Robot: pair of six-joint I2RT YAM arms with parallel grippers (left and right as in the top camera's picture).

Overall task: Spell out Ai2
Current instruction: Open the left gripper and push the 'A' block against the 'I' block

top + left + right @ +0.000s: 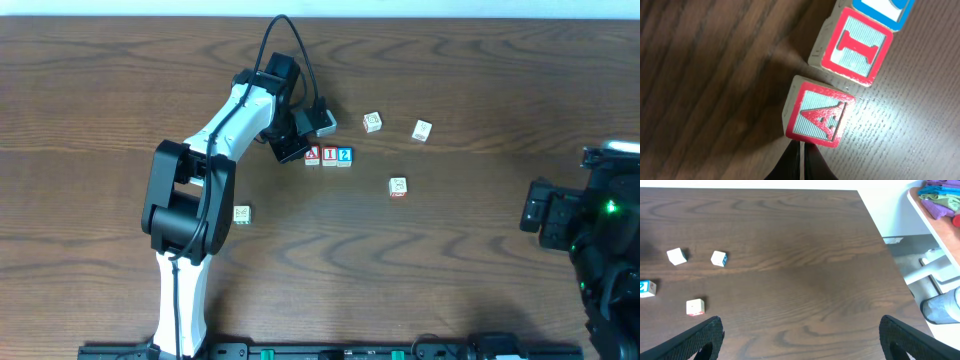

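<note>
Three blocks stand in a row on the table: a red A block (312, 155), a red I block (328, 155) and a blue 2 block (344, 155). In the left wrist view the A block (817, 114) sits just ahead of my left gripper (801, 152), with the I block (855, 46) beyond it and a corner of the 2 block (885, 9). My left gripper (292, 150) is shut and empty, its tips at the A block's edge. My right gripper (800, 340) is open and empty at the table's right side.
Loose blocks lie at the upper right (373, 121) (422, 129), right of the row (398, 186) and beside the left arm (241, 213). The right arm (590, 220) rests at the right edge. A shelf with cloths (940, 200) stands off the table.
</note>
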